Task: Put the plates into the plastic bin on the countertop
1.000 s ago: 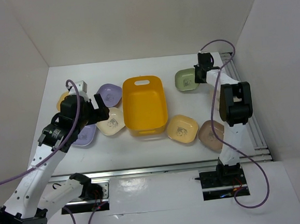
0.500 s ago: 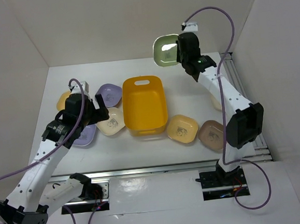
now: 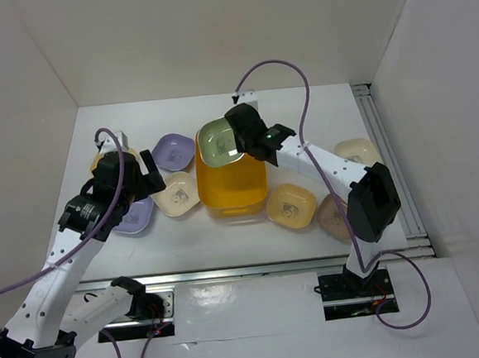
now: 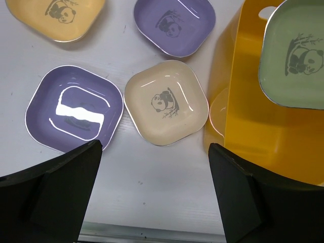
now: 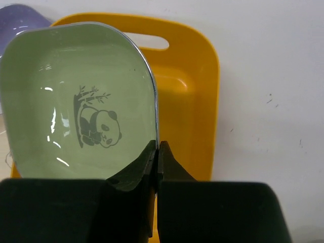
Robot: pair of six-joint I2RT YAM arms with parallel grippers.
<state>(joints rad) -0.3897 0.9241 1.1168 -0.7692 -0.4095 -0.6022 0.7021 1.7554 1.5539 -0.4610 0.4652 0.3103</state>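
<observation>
The white countertop point(image 3: 227, 234) carried the yellow-orange plastic bin point(image 3: 233, 188) at its middle. The right gripper point(image 5: 157, 149) hung over the bin's far end, near the handle slot point(image 5: 147, 41), jaws pinched tight on the rim of the green plate point(image 5: 76, 101). The plate was tilted in the air above the bin. To my eye the release wanted care: bring the plate low and level inside the walls, clear of the rim, and only then let go, or it might clatter or tip out. The left gripper point(image 4: 154, 147) hovered spread wide and empty above the cream plate point(image 4: 166, 103), just beside the bin's left wall, and did best to wait there. The green plate was a glossy, shallow rounded square with a pale edge and a small panda-and-bamboo print at its centre.
</observation>
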